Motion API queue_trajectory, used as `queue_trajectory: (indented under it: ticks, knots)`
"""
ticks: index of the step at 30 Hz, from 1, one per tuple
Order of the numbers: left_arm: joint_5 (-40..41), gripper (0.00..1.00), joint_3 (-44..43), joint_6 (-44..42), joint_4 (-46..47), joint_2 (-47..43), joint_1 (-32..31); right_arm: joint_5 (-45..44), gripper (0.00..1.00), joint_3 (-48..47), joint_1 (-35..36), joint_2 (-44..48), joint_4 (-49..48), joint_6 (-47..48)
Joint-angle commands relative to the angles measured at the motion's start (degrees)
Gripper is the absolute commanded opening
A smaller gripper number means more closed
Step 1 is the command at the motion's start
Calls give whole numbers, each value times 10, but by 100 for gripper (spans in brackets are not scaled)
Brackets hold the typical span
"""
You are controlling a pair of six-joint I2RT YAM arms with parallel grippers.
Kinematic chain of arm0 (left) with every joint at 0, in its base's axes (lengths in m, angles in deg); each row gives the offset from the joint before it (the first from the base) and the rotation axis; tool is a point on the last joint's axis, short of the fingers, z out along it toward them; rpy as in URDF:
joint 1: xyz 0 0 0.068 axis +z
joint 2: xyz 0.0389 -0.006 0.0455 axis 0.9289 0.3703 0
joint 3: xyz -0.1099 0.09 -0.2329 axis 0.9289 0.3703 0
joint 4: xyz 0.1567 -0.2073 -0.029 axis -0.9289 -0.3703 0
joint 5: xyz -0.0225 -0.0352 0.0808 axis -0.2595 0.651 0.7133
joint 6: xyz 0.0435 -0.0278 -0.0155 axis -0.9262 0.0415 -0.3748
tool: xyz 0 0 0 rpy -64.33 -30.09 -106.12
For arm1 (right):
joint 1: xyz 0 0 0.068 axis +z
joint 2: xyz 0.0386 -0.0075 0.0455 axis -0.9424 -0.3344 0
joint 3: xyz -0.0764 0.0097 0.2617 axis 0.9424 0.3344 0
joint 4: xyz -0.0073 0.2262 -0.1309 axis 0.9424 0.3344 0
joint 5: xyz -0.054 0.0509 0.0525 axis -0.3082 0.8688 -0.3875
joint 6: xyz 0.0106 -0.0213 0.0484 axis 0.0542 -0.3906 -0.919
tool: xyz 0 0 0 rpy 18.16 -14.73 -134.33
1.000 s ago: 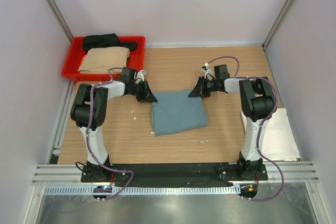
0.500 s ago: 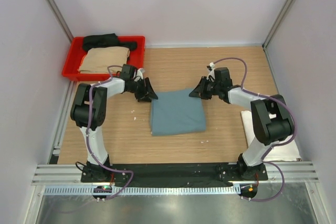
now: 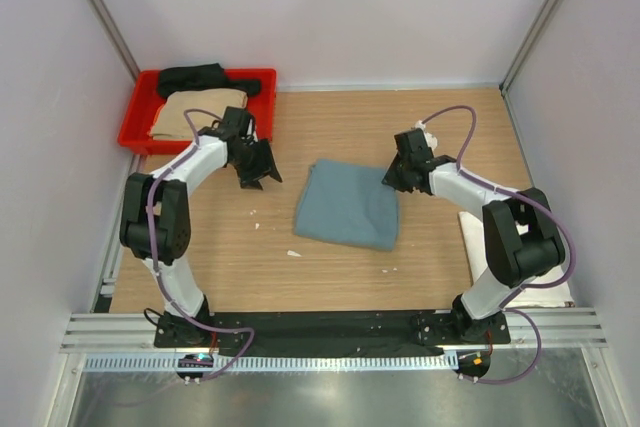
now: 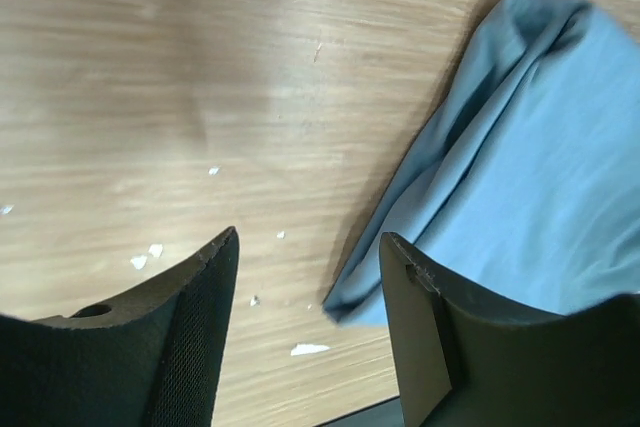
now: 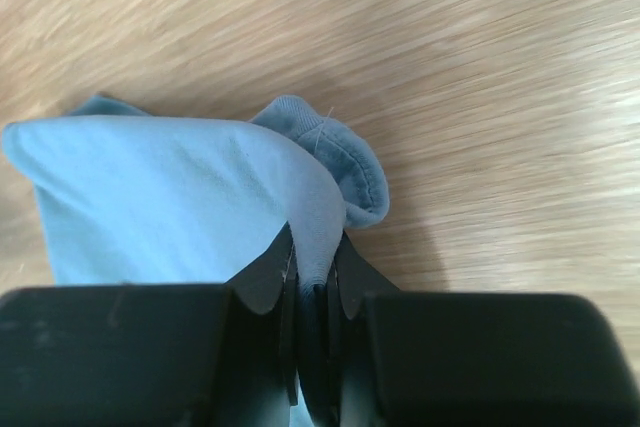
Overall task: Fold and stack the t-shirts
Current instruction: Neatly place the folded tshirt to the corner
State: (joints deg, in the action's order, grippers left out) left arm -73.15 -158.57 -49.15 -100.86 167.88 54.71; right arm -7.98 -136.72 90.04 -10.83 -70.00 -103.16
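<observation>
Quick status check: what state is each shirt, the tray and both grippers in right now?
blue shirt: folded on the table, right corner pinched.
tan shirt: folded, in the red tray.
black shirt: bunched at the tray's back.
white shirt: lying flat, partly behind the right arm.
red tray: holds two shirts.
left gripper: open, empty.
right gripper: shut on the blue shirt.

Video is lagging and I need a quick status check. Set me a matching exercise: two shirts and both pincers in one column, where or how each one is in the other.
Things:
1. blue shirt
2. tan shirt
3. left pincer
4. right pincer

Place or state:
A. in the red tray
B. shut on a fold of cloth
C. folded, lying on the table
D. open, holding nothing

Pairs: 1-C, 2-A, 3-D, 4-B
</observation>
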Motion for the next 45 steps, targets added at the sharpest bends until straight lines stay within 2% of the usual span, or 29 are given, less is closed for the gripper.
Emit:
queue_trajectory:
  ticks: [1, 11, 16, 20, 25, 30, 40, 45]
  knots:
    - [44, 59, 9, 5, -53, -69, -6, -139, 2, -33, 4, 19, 27, -37]
    - [41, 58, 37, 3, -77, -124, -27, -231, 2, -45, 4, 25, 70, -51]
    - [30, 58, 55, 7, -78, -142, -42, -253, 2, -51, -22, 40, 102, -46]
    - [18, 58, 71, 11, -71, -155, -57, -267, 2, -51, -72, 65, 126, -20]
    - [-2, 58, 89, 10, -64, -179, -59, -244, 2, -57, -145, 103, 153, 41]
    - [-21, 58, 103, 8, -58, -197, -59, -229, 2, -63, -220, 137, 198, 59]
    - [-56, 58, 133, 12, -32, -222, -59, -287, 2, -139, -260, 161, 295, 69]
    - [-71, 58, 130, 8, -25, -219, -59, -288, 2, -166, -298, 176, 320, 81]
